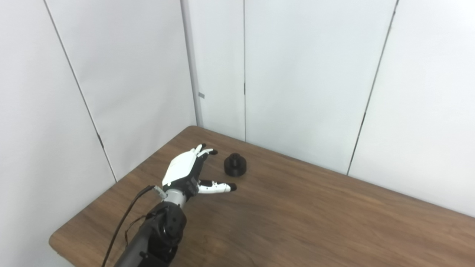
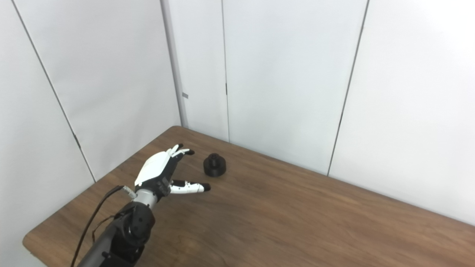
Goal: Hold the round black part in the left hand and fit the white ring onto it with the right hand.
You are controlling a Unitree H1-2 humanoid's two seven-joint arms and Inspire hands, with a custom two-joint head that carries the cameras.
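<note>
Wood-grain table [image 1: 297,222] fills the lower half of both head views, set into a corner of plain white wall panels [image 1: 304,74]. The two views show the same scene from slightly different spots: in the right eye view everything sits further toward the picture's left, and the tabletop's near left corner is closer to the picture's edge. Neither view gives anything the other lacks, and the right hand and the white ring appear in neither.

The left arm [image 1: 156,237] comes in from the bottom left, dark and jointed, with a black cable [image 1: 126,218] looping along its outer side to a plug at the wrist. The left hand [image 1: 185,170] is raised over the table with its white back turned up and toward the camera. Its fingers [image 1: 202,150] reach forward, toward the far corner, close beside one another and slightly curled, black at the tips. The thumb [image 1: 217,187] juts out to the right, well away from the fingers, so the hand is spread and holds nothing.

The round black part [image 1: 235,164] stands upright on the table, a wide disc base with a narrower hub on top. It lies just to the right of the hand, beyond the thumb tip and level with the fingertips, facing the gap between thumb and fingers. It is near the hand but apart from it.
</note>
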